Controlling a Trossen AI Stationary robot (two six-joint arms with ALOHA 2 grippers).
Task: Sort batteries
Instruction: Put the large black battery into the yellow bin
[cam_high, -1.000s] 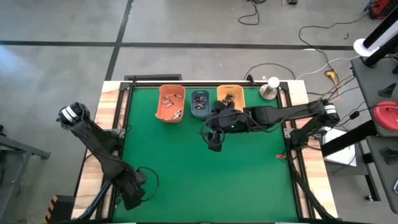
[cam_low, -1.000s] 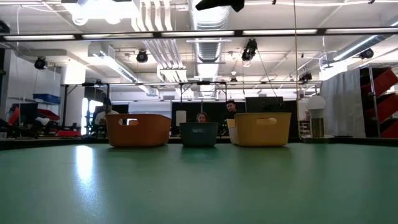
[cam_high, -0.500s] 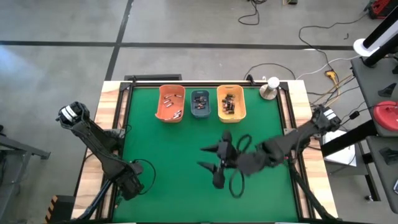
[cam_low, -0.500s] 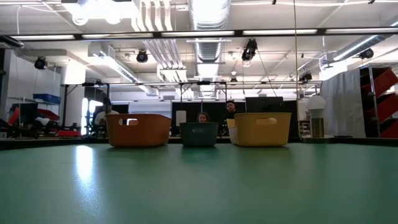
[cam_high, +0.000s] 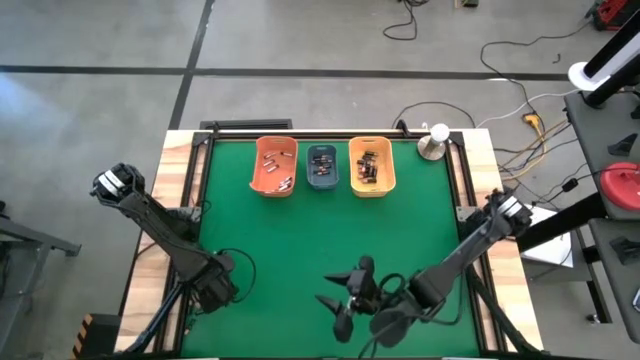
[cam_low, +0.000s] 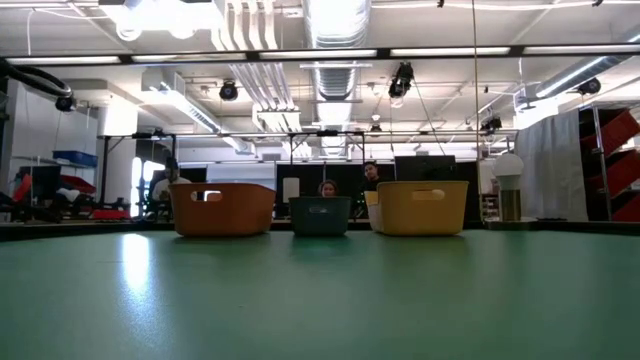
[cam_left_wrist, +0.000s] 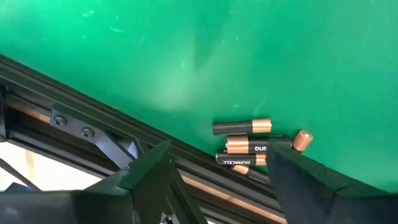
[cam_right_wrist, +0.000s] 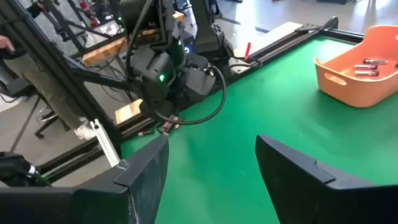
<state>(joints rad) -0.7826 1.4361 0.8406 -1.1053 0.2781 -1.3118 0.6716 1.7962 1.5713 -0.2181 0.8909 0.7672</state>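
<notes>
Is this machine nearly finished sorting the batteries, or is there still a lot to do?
Partly done: batteries already lie in the orange bin, the blue-grey bin and the yellow bin. In hand: nothing is gripped. The left hand is open just above a small pile of loose batteries at the table's edge. The right hand is open and empty near the front. Left: that pile.

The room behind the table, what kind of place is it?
Probably a big workshop or robot lab: bare ceiling pipes and strip lights overhead, metal racks at the back, and cables lying on the concrete floor.
</notes>
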